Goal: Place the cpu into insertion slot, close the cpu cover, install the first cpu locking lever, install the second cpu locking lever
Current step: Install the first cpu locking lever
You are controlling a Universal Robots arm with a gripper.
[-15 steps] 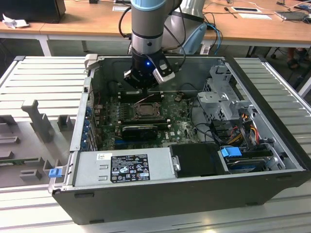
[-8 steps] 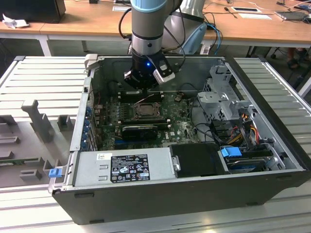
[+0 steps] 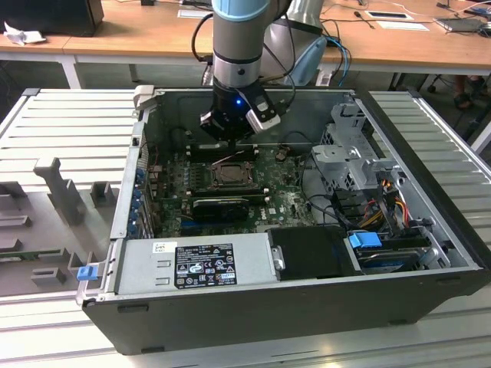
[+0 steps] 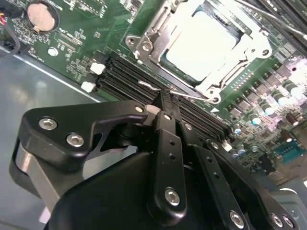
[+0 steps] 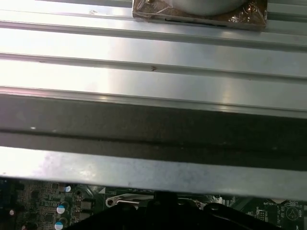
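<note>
Pressed-together gripper [image 4: 165, 103] sits by one thin lever [image 4: 180, 94] beside one covered cpu [image 4: 206, 40].

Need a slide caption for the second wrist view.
Claw closed next to a thin metal lever beside the cpu cover, with the cpu seated beneath.

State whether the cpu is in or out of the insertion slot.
In: the cpu lies flat inside the insertion slot, framed by its silvery metal rim.
</note>
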